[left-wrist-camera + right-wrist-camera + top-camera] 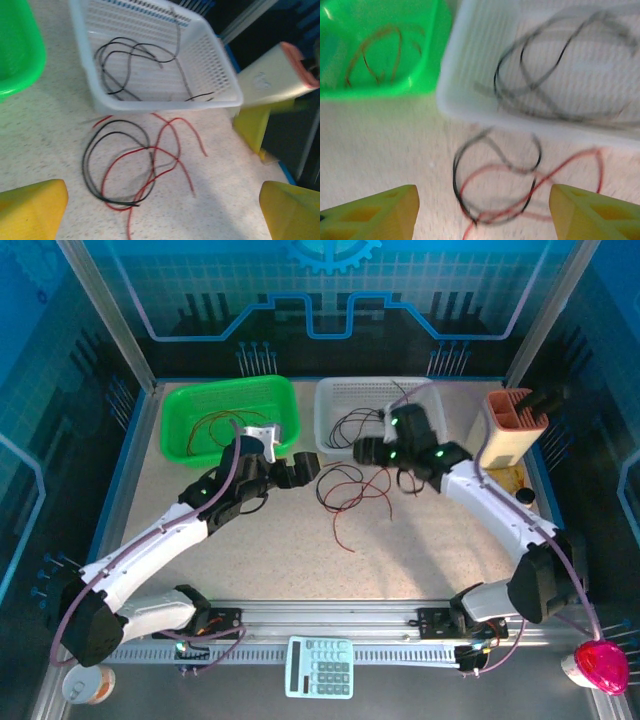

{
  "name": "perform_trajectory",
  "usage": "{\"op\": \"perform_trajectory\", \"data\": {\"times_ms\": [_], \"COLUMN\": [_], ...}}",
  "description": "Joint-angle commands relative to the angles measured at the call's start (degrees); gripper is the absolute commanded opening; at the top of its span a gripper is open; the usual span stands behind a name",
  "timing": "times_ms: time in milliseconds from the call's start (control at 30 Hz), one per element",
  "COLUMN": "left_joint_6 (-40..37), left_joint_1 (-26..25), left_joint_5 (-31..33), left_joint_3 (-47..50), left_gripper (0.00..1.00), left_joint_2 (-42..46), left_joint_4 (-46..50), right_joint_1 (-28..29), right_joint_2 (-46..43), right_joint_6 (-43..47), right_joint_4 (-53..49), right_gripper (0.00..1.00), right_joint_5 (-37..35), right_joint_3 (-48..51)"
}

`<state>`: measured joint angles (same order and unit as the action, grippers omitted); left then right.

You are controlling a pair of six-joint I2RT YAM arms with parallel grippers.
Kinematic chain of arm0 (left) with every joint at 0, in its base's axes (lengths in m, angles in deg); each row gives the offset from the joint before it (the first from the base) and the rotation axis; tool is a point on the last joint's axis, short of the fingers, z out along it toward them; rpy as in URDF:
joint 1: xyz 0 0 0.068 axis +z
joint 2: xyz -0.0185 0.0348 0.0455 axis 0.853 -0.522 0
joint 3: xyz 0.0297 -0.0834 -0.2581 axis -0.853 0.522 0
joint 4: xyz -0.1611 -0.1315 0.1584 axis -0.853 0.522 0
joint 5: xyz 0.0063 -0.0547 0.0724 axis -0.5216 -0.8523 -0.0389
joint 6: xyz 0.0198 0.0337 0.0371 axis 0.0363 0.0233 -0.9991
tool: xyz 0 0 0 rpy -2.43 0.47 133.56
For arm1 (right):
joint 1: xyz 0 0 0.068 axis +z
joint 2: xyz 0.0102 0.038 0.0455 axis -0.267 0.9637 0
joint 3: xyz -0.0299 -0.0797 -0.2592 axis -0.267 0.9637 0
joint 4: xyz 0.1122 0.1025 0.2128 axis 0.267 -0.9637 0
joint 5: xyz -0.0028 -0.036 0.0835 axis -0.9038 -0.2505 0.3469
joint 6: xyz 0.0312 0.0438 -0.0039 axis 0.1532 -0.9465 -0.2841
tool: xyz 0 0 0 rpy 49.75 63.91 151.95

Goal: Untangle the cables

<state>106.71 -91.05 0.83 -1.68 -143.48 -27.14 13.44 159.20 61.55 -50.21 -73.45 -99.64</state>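
Right claw (483,194) agape near cables (149,150)

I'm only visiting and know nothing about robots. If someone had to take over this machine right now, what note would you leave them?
Left gripper: open, empty, above the table.
Right gripper: open, empty, over the loose wires.
Where things are: red wires lie in the green basket; black wires lie in the white basket; a tangle of red and black wires lies on the table in front of the white basket.
Done: some wires are separated by colour into the baskets.
Left: pull the tangle apart, probably red to green, black to white.
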Motion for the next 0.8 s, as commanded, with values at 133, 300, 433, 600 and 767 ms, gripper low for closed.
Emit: {"op": "perform_trajectory", "data": {"times_ms": [133, 300, 433, 600, 767], "left_joint_6": [2.67, 2.0, 1.82, 1.48, 1.44], "left_joint_1": [2.42, 4.46, 5.08, 5.35, 5.37], "left_joint_5": [7.06, 5.27, 4.13, 3.47, 2.71], "left_joint_3": [3.57, 4.33, 5.17, 5.74, 6.0], "left_gripper": [0.99, 0.99, 0.99, 0.99, 0.99], "left_joint_2": [2.59, 2.81, 3.32, 3.93, 3.82], "left_joint_4": [3.88, 4.43, 4.25, 3.99, 3.64], "right_joint_1": [10.9, 13.7, 13.83, 13.59, 12.59], "right_joint_2": [8.31, 15.34, 18.88, 21.27, 21.66], "right_joint_6": [-6.4, -9.37, -10.53, -11.7, -13.51], "right_joint_4": [3.16, 4.31, 5.05, 5.9, 6.99], "right_gripper": [0.63, 0.6, 0.56, 0.54, 0.54], "right_joint_5": [-5.76, -7.78, -7.8, -8.33, -7.74], "right_joint_3": [5.87, 4.44, 3.55, 2.9, 2.8]}}
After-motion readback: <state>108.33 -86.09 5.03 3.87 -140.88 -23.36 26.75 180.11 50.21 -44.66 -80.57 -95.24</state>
